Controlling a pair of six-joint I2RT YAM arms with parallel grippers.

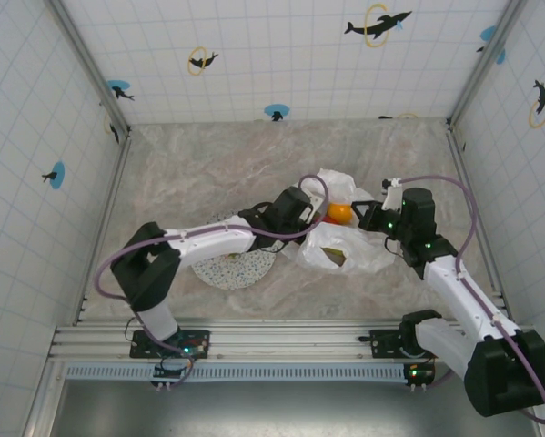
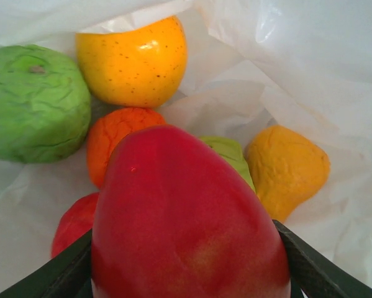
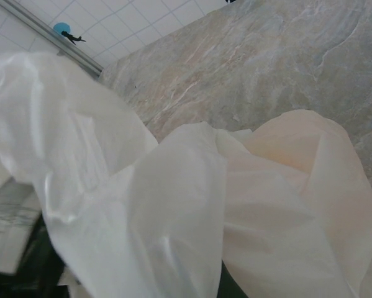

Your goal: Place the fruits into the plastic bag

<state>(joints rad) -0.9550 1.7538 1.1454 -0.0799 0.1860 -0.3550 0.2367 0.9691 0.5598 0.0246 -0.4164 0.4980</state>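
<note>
The white plastic bag (image 1: 349,244) lies crumpled at the middle of the table with its mouth open. My left gripper (image 1: 308,211) reaches into that mouth, shut on a large red fruit (image 2: 186,217) wedged between its dark fingers (image 2: 313,264). Below it inside the bag (image 2: 310,74) lie a green fruit (image 2: 35,102), a speckled yellow one (image 2: 133,59), an orange one (image 2: 118,141), a small red one (image 2: 74,222), a pale green one (image 2: 230,155) and a yellow-orange one (image 2: 288,169). From above, one orange fruit (image 1: 340,213) shows. My right gripper (image 1: 372,218) is shut on the bag's edge, bunched film (image 3: 192,205) covering its jaws.
A round speckled plate (image 1: 228,267) sits left of the bag, partly under my left forearm. Tiled walls enclose the marble table (image 1: 208,164) on three sides. Open tabletop lies behind the bag.
</note>
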